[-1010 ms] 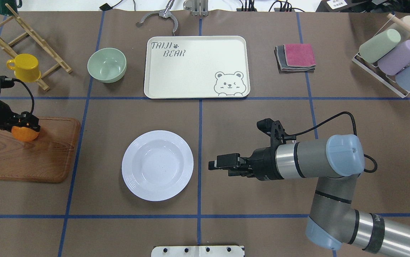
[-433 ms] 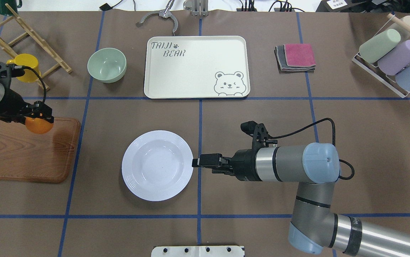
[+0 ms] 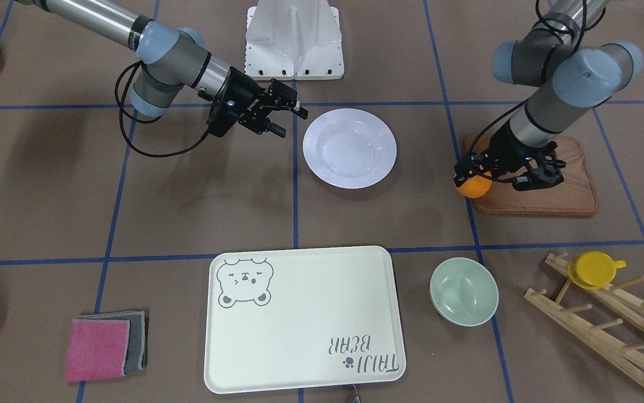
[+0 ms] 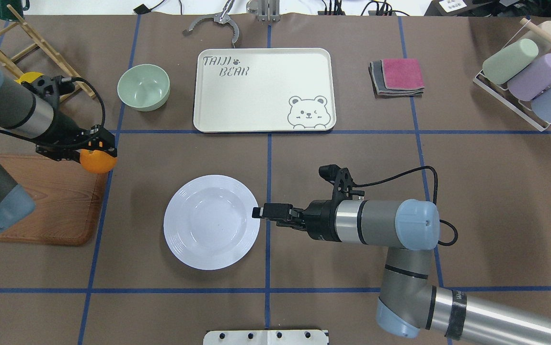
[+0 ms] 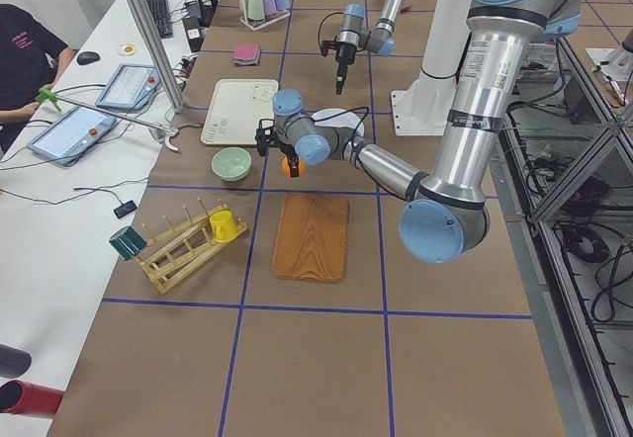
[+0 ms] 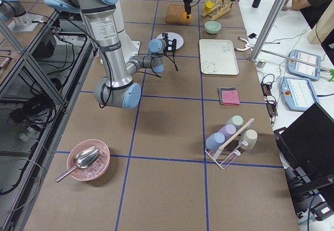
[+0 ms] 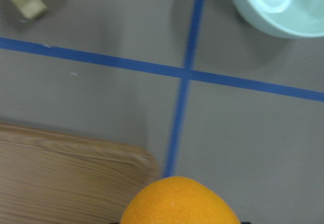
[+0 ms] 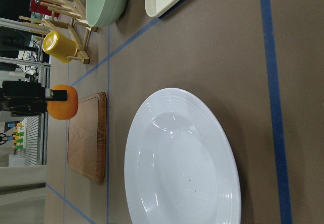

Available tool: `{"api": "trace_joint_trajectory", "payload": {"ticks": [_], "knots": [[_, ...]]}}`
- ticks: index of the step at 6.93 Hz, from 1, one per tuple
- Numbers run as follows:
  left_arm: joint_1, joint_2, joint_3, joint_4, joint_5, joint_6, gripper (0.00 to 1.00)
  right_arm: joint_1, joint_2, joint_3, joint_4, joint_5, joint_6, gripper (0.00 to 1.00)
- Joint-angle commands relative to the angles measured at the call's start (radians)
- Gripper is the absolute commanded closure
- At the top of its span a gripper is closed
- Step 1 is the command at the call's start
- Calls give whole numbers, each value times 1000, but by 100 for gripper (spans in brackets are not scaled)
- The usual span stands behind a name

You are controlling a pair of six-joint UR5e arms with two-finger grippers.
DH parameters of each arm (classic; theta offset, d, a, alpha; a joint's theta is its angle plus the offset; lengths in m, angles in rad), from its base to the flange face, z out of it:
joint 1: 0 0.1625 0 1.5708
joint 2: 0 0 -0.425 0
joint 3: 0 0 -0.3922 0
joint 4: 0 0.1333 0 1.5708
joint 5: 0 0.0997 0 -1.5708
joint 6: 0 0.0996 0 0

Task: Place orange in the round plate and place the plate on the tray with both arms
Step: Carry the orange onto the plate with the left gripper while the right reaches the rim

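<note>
The round plate (image 4: pixel 211 222) lies flat near the middle of the table (image 4: pixel 352 158), its well showing only bare white glaze. The tray (image 4: pixel 256 96) lies well apart from it, by the middle of the table's far edge, its cream face carrying just the printed bear and lettering. The orange (image 4: pixel 97 163) is in neither: the left gripper (image 4: pixel 98 149) is clamped on it from above, holding it in the air by the far right corner of the wooden board (image 4: pixel 40 206), toward the table's left end. The right gripper (image 4: pixel 256 212) slants downward in the air by the plate's right rim. The overhead view shows its tip overlapping that rim, while the front-facing view shows its jaws parted with nothing between them. The left wrist view shows the orange beside the board's rounded corner. The right-side view shows a pink bowl (image 6: pixel 90 176) with a metal scoop (image 6: pixel 86 158) in it, near the table's right end. A pale-green bowl (image 4: pixel 143 87) sits just left of the tray.
</note>
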Motion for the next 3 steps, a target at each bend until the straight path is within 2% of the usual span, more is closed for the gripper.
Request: {"api": "trace_joint_trajectory", "payload": {"ticks": [1, 2, 3], "knots": [[100, -56, -25, 13, 67, -96, 31, -1, 45, -73, -11, -13, -4, 10], [125, -54, -53, 13, 75, -128, 31, -1, 85, -113, -21, -25, -6, 10], [174, -54, -86, 27, 130, -145, 31, -2, 92, -122, -24, -40, -3, 10]]}}
